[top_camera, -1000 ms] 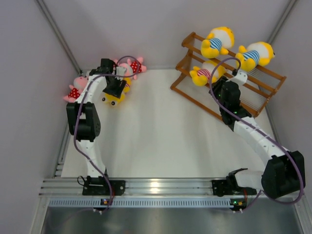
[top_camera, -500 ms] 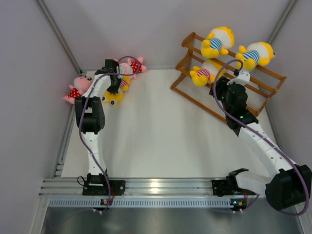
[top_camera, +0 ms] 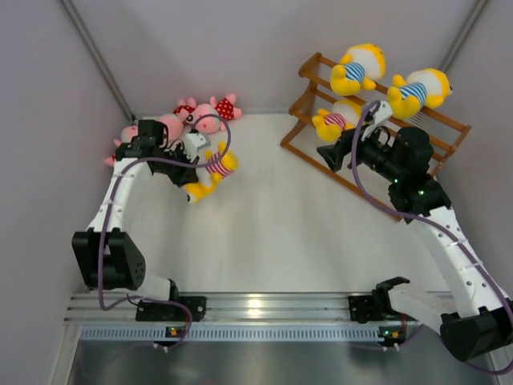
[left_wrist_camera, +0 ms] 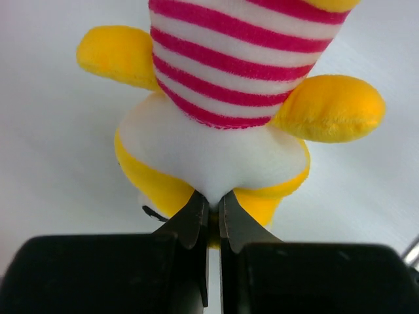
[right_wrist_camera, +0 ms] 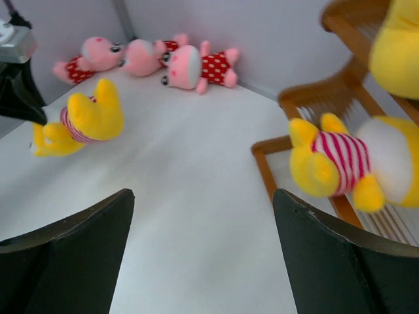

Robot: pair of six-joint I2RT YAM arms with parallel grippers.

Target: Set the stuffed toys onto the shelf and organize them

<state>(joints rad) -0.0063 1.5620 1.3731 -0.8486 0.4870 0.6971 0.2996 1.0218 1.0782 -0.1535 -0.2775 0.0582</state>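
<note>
My left gripper (left_wrist_camera: 211, 196) is shut on a yellow stuffed toy in a pink-and-white striped shirt (left_wrist_camera: 229, 65), pinching the plush at its white and yellow end. From above, that left gripper (top_camera: 192, 171) holds the toy (top_camera: 213, 170) over the table's left side. Three pink toys in red dotted outfits (top_camera: 172, 124) lie in the back-left corner. The brown shelf (top_camera: 433, 120) stands at the back right and carries three yellow toys (top_camera: 357, 68) (top_camera: 417, 88) (top_camera: 337, 119). My right gripper (top_camera: 327, 155) is open and empty, just in front of the shelf, facing left (right_wrist_camera: 203, 196).
Grey walls close off the back and both sides. The shelf's low front rail (right_wrist_camera: 265, 163) lies below my right fingers. An aluminium rail (top_camera: 256, 305) with both arm bases runs along the near edge.
My left gripper shut on the pink-striped yellow toy and carried it out of the back-left corner toward the middle. My right gripper opened wide and swung left away from the shelf.
</note>
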